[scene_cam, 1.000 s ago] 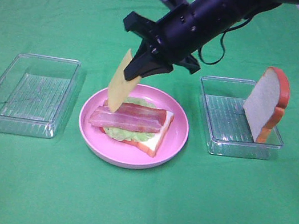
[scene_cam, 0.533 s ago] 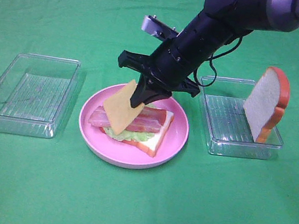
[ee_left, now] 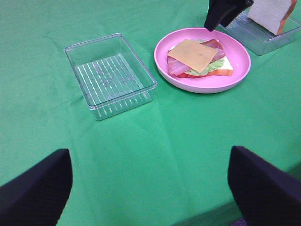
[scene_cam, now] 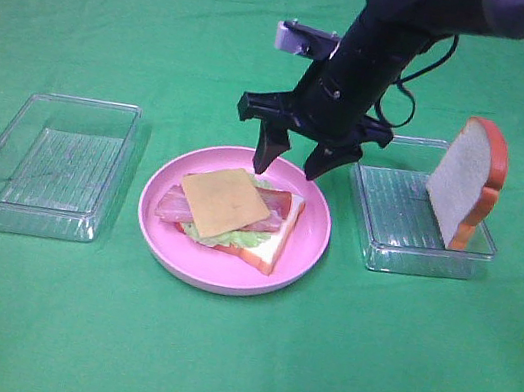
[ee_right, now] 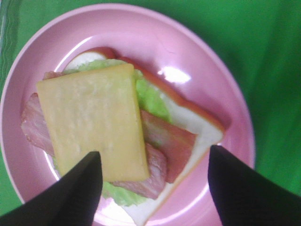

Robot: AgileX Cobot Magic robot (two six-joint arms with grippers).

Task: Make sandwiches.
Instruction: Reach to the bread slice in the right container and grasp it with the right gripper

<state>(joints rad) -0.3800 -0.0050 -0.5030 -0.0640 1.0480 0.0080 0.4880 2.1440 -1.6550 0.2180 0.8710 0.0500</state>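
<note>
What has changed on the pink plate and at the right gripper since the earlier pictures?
The right gripper let go of the cheese slice, which dropped from hanging at the jaws to lying flat on the bacon. The jaws opened and moved down a little. The pink plate, both clear trays and the upright bread slice stayed put.

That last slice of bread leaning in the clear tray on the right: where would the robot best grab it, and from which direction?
Probably by its top crust, coming straight down. The bread slice stands nearly upright on edge in the clear tray, leaning slightly, so its thin rounded top is exposed and the two flat faces offer opposing surfaces. The open right gripper, nearest, suits it.
</note>
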